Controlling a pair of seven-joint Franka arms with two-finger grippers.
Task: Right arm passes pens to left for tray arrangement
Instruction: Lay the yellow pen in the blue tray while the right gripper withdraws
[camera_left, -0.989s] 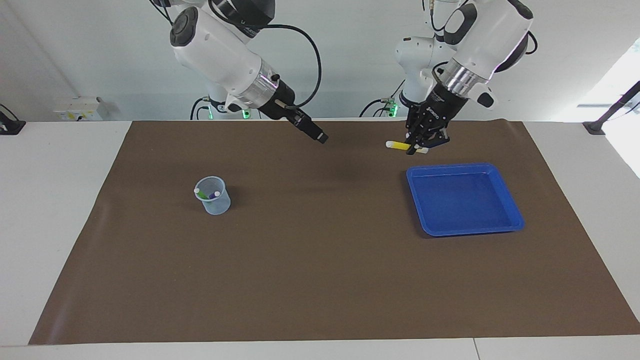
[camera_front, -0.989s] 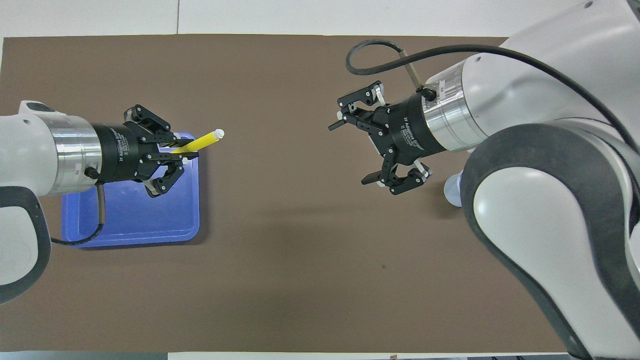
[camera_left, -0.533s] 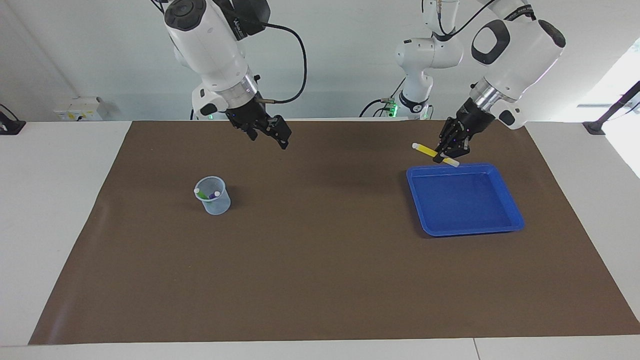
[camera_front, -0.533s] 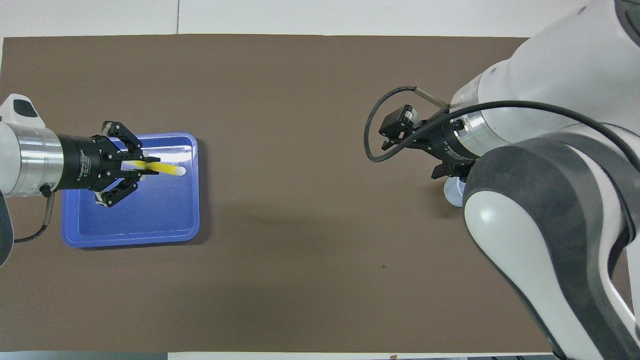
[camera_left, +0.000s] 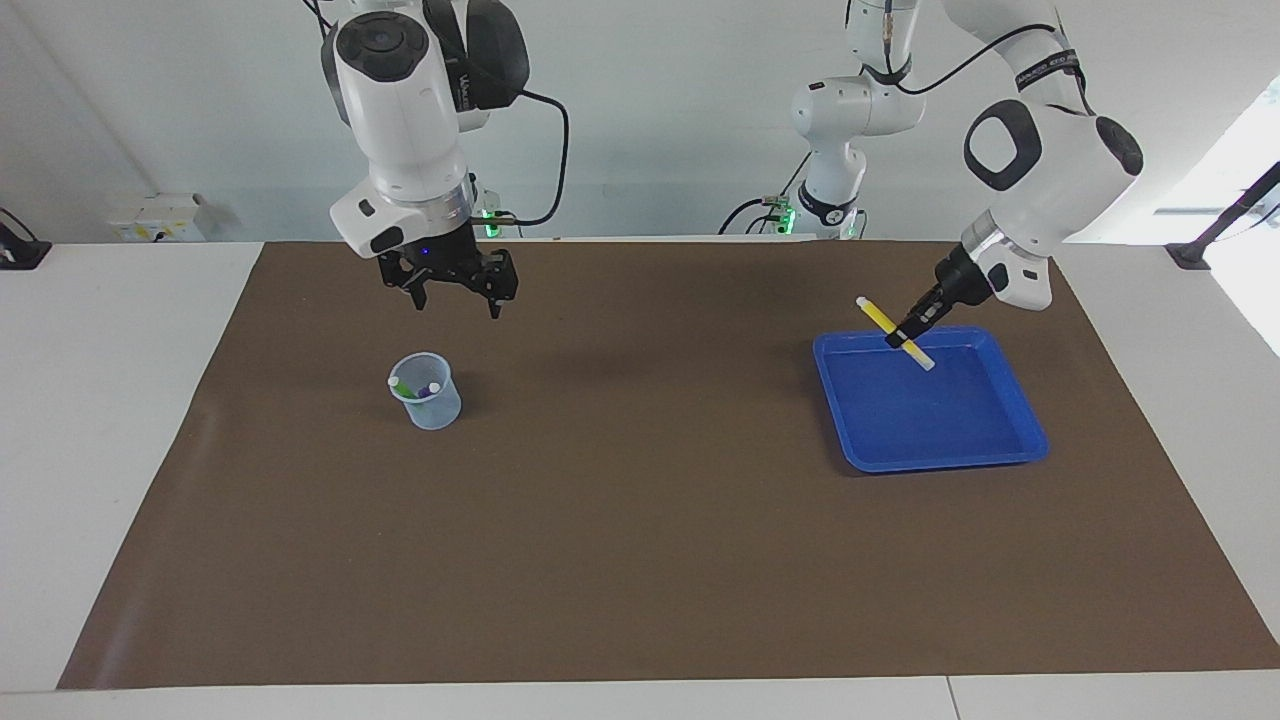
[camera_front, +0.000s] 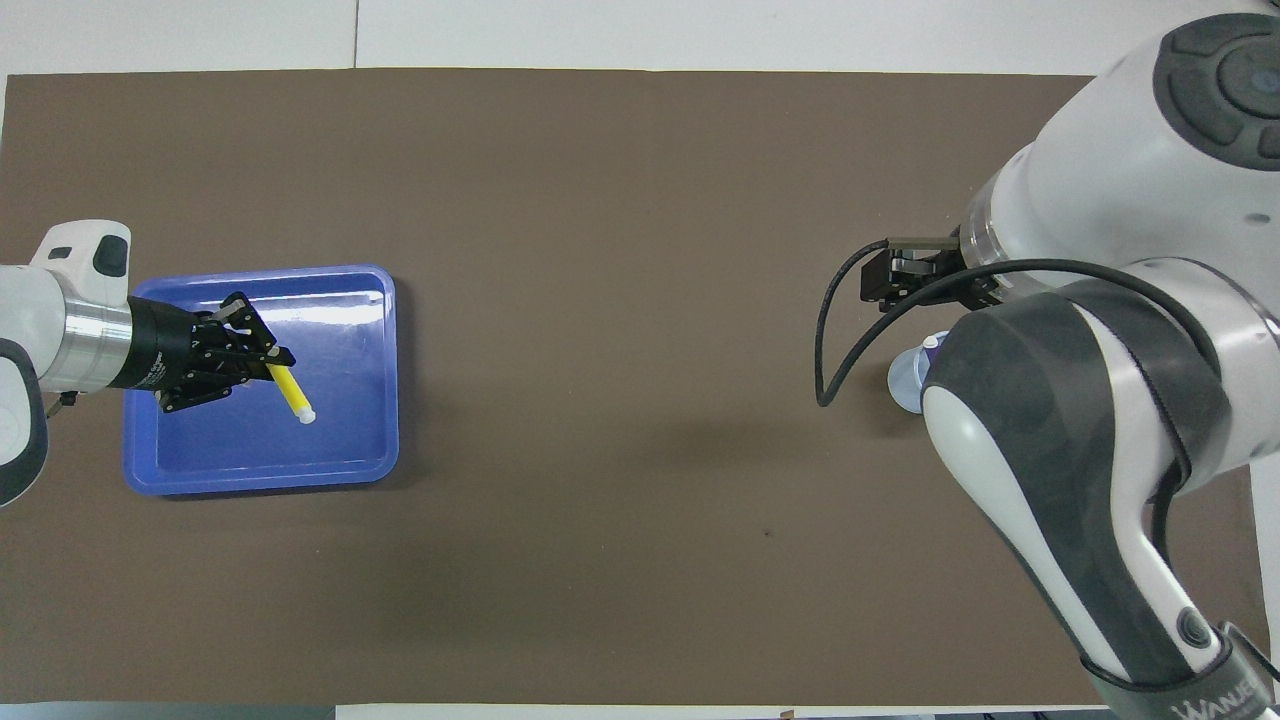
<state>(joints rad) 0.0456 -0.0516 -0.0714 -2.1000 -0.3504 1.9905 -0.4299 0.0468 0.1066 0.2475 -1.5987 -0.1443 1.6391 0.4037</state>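
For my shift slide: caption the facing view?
Left gripper holds yellow pen over blue tray; right gripper open over mat near cup.

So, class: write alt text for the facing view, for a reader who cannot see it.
The left gripper holds a yellow pen tilted over the blue tray at the left arm's end of a brown mat. The right gripper hangs open near a small clear cup holding a green pen and a purple pen.

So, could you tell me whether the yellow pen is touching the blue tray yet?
Not yet. In the facing view the yellow pen, clamped in the left gripper, holds its pale tip well above the tray.
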